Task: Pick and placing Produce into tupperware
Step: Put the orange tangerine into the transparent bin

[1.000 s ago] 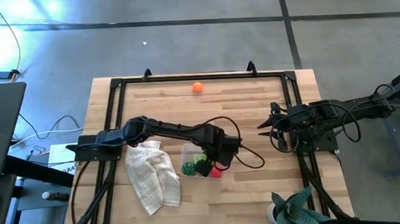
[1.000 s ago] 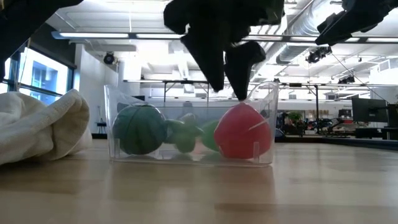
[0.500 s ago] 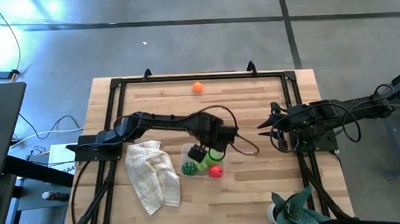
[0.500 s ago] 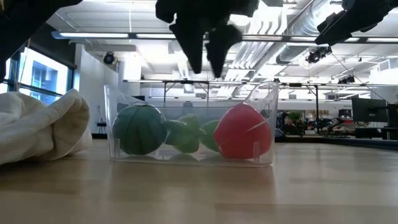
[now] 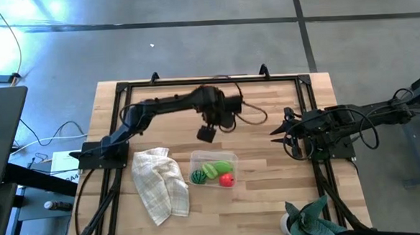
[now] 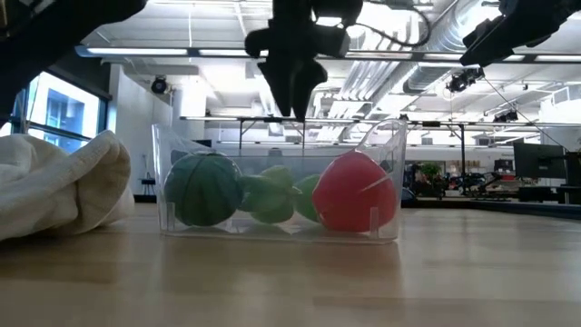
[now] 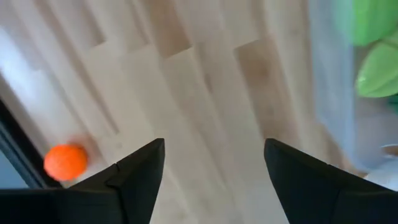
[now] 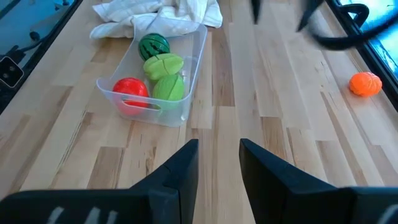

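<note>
The clear tupperware [image 5: 213, 157] stands on the wooden table near its middle. It holds a red piece [image 5: 227, 179], a round green piece [image 5: 198, 177] and light-green leafy pieces [image 5: 216, 167], all resting on its floor [image 6: 281, 232]. An orange piece [image 7: 65, 162] lies on the bare table by the far rail. My left gripper [image 5: 206, 133] hangs open, pointing down, above the table between the tupperware and the orange piece, with nothing between its fingers. My right gripper [image 5: 277, 132] waits at the table's right side, only partly open, with nothing in it.
A white checked cloth [image 5: 159, 183] lies crumpled just left of the tupperware. A teal spiky plant-like thing [image 5: 312, 220] stands at the near right corner. Black frame rails [image 5: 117, 122] run around the table. Bare wood shows between the tupperware and the far rail.
My left gripper has risen out of the tupperware and gone toward the table's far edge, toward the orange piece, still pointing down. The red piece stays in the tupperware beside the green ones.
</note>
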You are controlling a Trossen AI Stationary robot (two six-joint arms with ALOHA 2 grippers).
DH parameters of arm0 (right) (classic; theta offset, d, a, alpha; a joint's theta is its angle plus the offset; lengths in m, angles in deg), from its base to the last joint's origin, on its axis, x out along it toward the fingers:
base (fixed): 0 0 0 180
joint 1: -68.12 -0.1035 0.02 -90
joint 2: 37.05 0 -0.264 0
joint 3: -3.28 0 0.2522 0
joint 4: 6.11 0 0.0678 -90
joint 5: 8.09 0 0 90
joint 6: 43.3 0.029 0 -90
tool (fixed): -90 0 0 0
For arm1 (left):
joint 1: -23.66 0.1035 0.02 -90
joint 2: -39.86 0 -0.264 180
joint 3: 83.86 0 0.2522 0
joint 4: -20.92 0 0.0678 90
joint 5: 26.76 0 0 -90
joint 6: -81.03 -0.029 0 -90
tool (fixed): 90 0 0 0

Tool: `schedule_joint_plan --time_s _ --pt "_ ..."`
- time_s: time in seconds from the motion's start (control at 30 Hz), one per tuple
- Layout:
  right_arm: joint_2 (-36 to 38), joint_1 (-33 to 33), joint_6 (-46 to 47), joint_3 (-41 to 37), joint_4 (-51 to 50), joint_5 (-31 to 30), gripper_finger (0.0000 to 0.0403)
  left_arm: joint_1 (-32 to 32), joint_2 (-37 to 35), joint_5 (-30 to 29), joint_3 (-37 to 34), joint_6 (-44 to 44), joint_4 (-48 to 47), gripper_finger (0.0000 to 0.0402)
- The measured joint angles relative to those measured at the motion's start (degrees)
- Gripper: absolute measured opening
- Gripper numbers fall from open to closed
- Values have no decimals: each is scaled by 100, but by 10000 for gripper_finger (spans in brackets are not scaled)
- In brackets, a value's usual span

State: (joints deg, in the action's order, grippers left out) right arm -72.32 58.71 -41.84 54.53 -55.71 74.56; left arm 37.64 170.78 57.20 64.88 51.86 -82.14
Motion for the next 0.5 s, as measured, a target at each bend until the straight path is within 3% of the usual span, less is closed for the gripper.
schedule_joint_plan --time_s 0.3,0.5 --pt "0 -2 2 0 0 0 106 1008 -21 6 0 -204 557 255" --pt "0 -1 0 0 0 0 106 1804 2 98 0 1382 953 255"
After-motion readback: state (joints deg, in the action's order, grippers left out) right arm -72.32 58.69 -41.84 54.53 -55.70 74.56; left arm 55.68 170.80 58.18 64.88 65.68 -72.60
